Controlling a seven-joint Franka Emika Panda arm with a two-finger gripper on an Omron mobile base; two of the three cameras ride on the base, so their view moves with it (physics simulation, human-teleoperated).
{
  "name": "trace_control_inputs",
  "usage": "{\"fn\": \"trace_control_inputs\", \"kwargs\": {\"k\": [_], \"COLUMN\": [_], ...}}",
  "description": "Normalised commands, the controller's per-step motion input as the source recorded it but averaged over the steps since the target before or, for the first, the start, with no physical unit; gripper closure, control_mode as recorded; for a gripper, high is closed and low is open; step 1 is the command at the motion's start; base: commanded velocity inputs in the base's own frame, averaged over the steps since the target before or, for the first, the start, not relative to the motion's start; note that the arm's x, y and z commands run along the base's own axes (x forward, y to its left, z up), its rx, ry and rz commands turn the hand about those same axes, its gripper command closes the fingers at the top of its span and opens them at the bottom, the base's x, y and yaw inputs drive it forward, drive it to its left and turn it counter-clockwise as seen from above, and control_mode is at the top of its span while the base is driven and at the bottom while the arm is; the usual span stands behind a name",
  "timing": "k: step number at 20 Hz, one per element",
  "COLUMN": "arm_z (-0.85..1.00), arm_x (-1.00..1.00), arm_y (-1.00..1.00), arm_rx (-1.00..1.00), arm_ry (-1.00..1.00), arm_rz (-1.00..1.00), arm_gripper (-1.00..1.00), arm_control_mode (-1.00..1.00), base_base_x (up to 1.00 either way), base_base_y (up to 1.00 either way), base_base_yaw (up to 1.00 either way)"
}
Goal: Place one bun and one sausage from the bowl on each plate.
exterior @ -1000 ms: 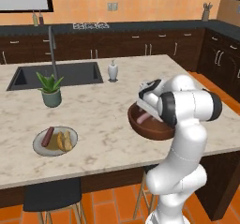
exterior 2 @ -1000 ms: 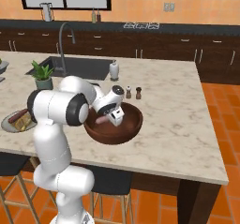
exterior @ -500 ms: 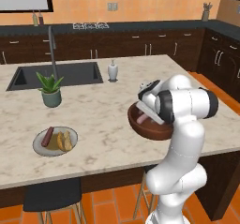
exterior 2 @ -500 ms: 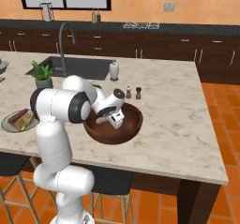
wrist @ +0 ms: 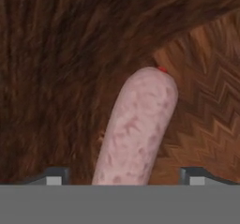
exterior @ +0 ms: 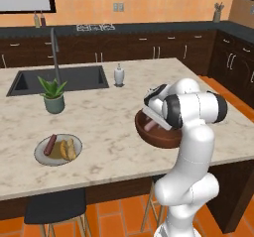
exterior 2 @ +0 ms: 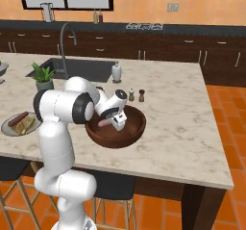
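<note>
Hand view looks straight down on one pale pink sausage (wrist: 136, 129) lying on the dark wood inside the bowl (wrist: 56, 54), between the two finger tips, which stand wide apart with nothing held. Right base view has the gripper (exterior 2: 116, 123) lowered into the single reddish-brown bowl (exterior 2: 132, 133) on the marble desk (exterior 2: 182, 123). Left base view shows one plate (exterior: 40, 154) near the desk's front left edge, well apart from the bowl, carrying one sausage (exterior: 50, 145) and one bun (exterior: 68, 149)
</note>
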Motion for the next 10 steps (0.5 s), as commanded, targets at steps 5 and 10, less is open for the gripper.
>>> {"fn": "trace_control_inputs", "kwargs": {"k": [5,10], "arm_z": [-0.42,-0.33], "arm_x": [0.08,0.0], "arm_y": [0.1,0.09], "arm_rx": [0.0,0.0], "arm_ry": [0.0,-0.02], "arm_rz": [0.0,0.0], "arm_gripper": [1.0,1.0], "arm_control_mode": [-1.0,-1.0], "base_base_x": [0.0,0.0], "base_base_y": [0.0,0.0], "base_base_yaw": [0.0,0.0]}}
